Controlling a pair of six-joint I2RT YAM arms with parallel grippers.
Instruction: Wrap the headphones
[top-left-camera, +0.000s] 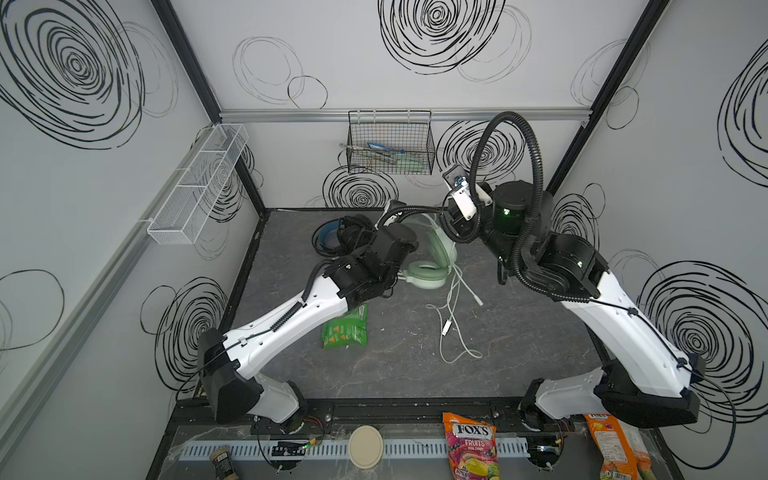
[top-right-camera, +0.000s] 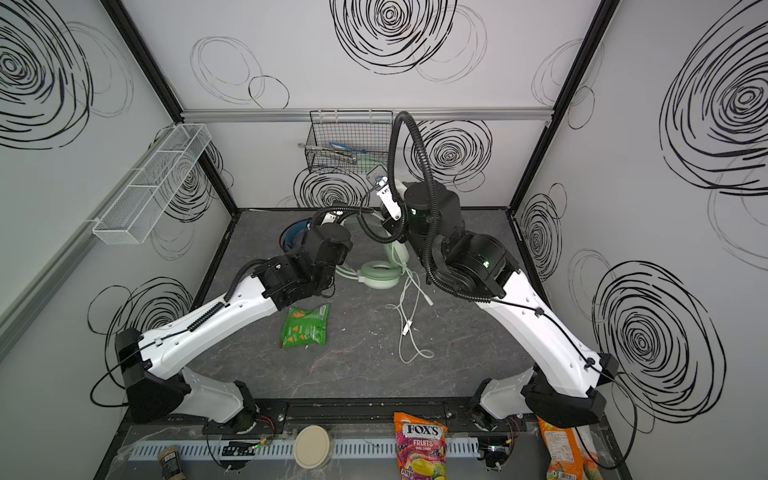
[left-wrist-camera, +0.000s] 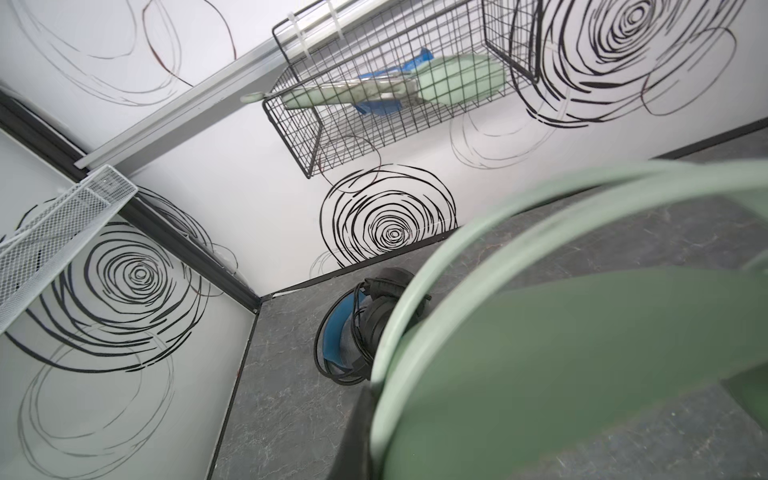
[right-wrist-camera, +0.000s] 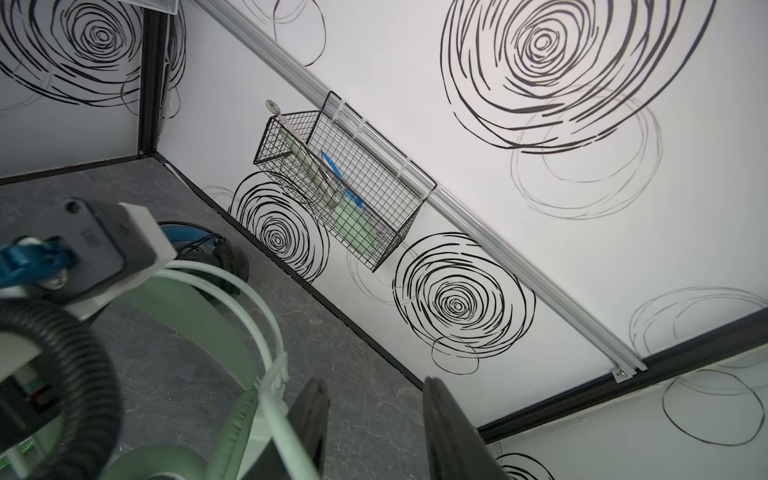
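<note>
Near the back edge of the grey marbled tabletop (top-left-camera: 415, 365), arms half hide the mint green corded headset (top-left-camera: 428, 274) and black blue-lined headset (top-left-camera: 328, 239); left gripper, unseen, is clenched, right gripper (right-wrist-camera: 374, 384) seems closed on something.

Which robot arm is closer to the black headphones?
Left. The left arm ends right beside the black headphones. The right arm is farther away, on the other side of the mint headphones.

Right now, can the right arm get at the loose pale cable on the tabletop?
Probably not: the pale cable lies uncovered toward the right, the left arm is clear of it, but the right claw seems to be holding something already.
</note>
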